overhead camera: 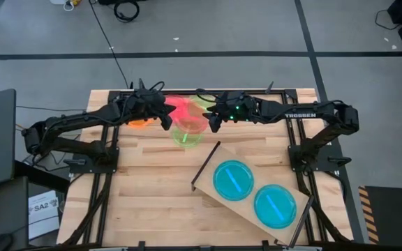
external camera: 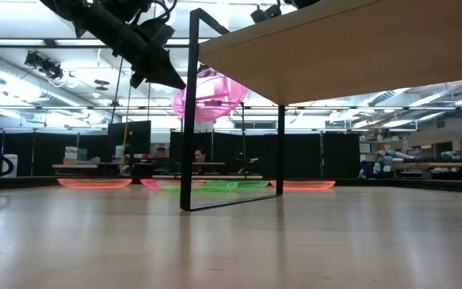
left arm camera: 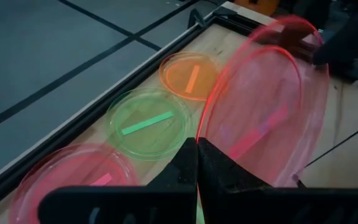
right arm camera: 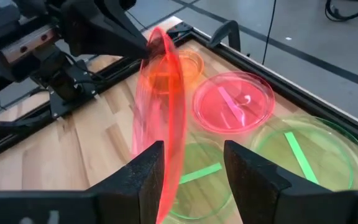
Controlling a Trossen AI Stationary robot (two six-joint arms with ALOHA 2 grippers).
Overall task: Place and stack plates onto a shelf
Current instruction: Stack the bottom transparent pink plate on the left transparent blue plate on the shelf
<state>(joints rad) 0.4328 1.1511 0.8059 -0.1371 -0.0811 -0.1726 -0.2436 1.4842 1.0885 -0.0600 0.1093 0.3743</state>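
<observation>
I see my left hand (overhead camera: pixel 165 120) pinching a pink plate (right arm camera: pixel 161 118) on edge above the table's far edge, my right hand (right arm camera: pixel 188 171) partly open around its rim, two blue plates (overhead camera: pixel 233 179) on the shelf (overhead camera: pixel 218 155) near the right corner.

Free tabletop (overhead camera: pixel 145 195) left of shelf (overhead camera: pixel 253 213); plates (overhead camera: pixel 187 132) crowd the rear.

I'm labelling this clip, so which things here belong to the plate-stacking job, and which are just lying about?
Job:
- pink plate, held upright in the shut left claw, its edge between the open right claw fingers
- orange, pink and green plates on the table
- two blue plates on the shelf

Lying about:
- cables on the floor
</observation>
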